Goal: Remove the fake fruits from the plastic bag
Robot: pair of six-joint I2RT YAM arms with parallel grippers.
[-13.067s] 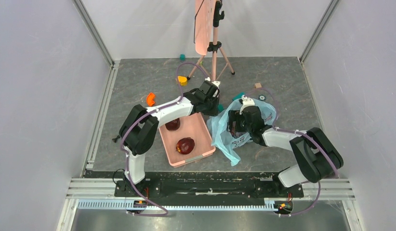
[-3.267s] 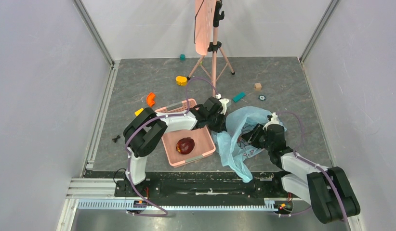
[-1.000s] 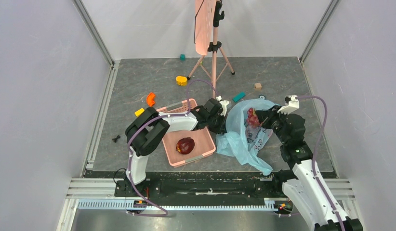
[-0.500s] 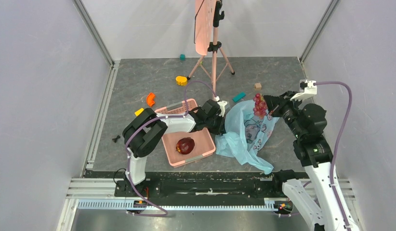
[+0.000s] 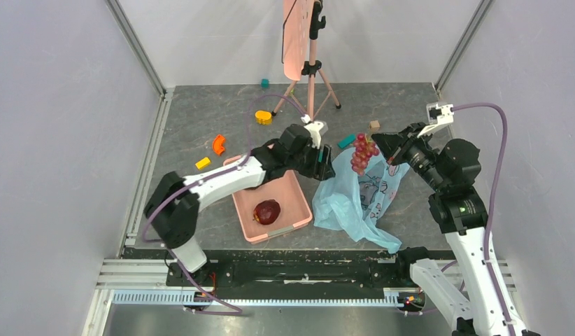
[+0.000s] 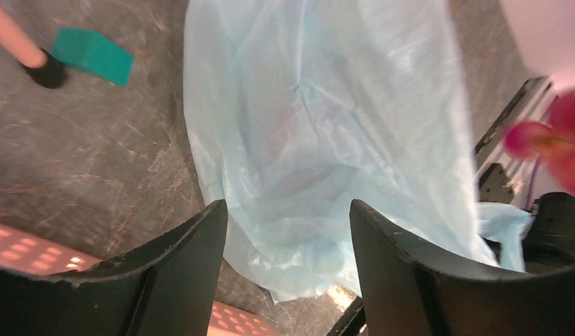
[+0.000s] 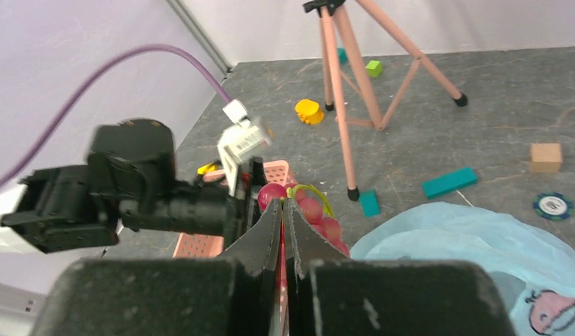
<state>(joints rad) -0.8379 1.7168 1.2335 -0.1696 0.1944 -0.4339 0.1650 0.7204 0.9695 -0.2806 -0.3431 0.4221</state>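
fake grapes (image 5: 362, 152) pinched in right gripper (image 7: 283, 206), above plastic bag (image 5: 344, 201)

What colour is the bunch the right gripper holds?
Pinkish-red grape bunch, best seen in the top external view.

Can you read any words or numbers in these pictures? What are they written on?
Nothing here can be read.
The printed panel on the plastic bag: a cartoon picture, any lettering too small to read.
The round token: marks too blurred to read.
The fake grapes in the right claw: no writing seen.
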